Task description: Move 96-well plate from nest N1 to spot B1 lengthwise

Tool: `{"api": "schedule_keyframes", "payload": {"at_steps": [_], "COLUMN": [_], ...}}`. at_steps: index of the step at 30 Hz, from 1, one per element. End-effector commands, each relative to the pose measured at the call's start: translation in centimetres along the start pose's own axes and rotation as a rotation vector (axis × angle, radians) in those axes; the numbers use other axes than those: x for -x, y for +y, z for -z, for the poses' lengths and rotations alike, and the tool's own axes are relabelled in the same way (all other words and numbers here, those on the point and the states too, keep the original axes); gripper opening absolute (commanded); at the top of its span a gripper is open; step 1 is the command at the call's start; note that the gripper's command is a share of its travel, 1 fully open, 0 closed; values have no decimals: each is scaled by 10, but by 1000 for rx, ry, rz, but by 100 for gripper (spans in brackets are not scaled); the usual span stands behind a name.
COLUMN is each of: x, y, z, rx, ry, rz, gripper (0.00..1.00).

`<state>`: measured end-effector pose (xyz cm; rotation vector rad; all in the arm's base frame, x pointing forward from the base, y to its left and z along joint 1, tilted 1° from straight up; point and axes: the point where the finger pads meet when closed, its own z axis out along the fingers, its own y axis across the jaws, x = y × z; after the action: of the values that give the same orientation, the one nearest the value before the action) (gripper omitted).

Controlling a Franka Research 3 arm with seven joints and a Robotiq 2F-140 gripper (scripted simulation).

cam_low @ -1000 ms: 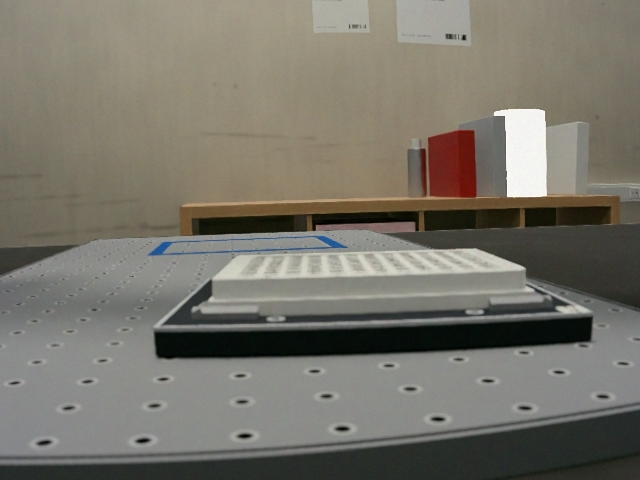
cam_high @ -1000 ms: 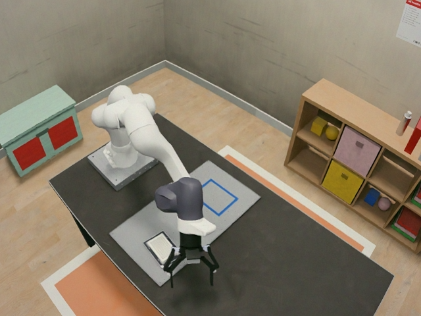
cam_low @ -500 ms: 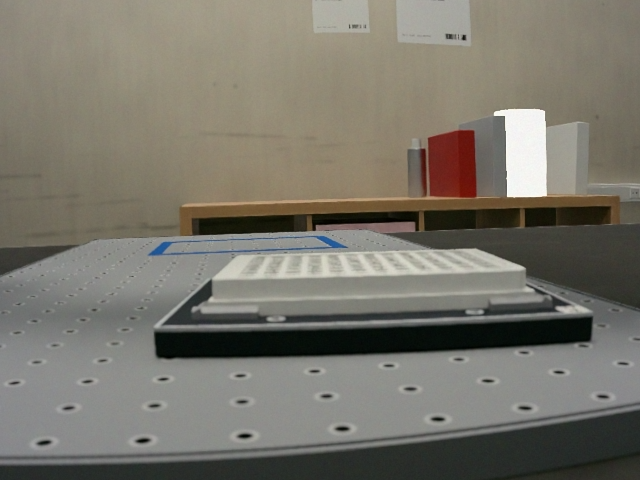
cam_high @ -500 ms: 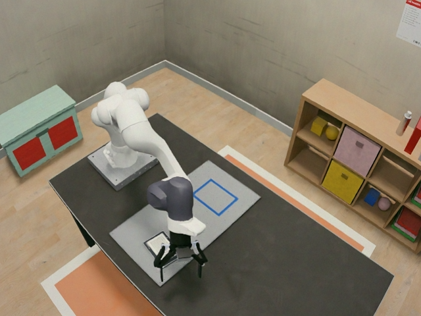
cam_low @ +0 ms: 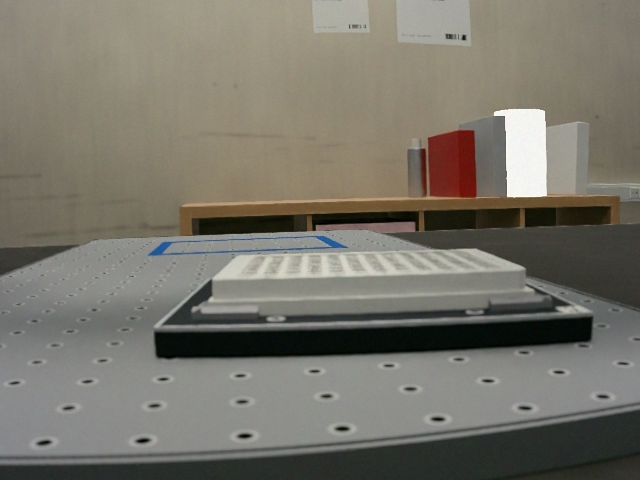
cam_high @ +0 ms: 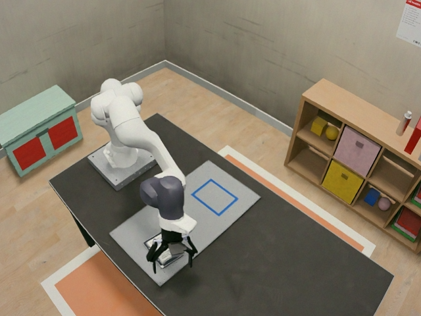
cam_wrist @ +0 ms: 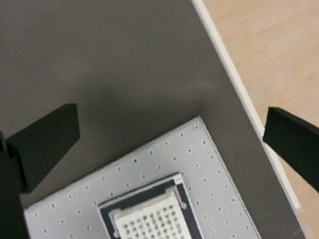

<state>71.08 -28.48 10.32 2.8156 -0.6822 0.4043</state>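
The white 96-well plate [cam_low: 369,276] sits in the black plate nest [cam_low: 372,320] on the grey perforated board; it also shows at the bottom of the wrist view [cam_wrist: 152,221]. In the overhead view the plate [cam_high: 166,253] is mostly hidden under my gripper [cam_high: 172,258]. The gripper is wide open and empty, high above the nest's near end, with the fingers spread far apart in the wrist view [cam_wrist: 171,141]. The blue taped outline [cam_high: 214,197] lies farther along the board and is empty; it also shows behind the plate in the exterior view [cam_low: 248,244].
The arm's base [cam_high: 118,163] stands at the table's far left corner. The table's front edge [cam_wrist: 249,115] runs close to the board. A wooden shelf [cam_high: 356,159] with bins stands off the table to the right.
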Motion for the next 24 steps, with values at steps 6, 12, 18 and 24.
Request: {"api": "schedule_keyframes", "payload": {"at_steps": [6,12,18,24], "x": [46,66,95,120], "y": [6,7,8,8], "z": [-1,0,2,4], "rx": [-40,-60,-94,-125], "ry": [-98,-133,-185,-225], "rz": [139,170,216,255], "gripper": [100,100,100,100]}}
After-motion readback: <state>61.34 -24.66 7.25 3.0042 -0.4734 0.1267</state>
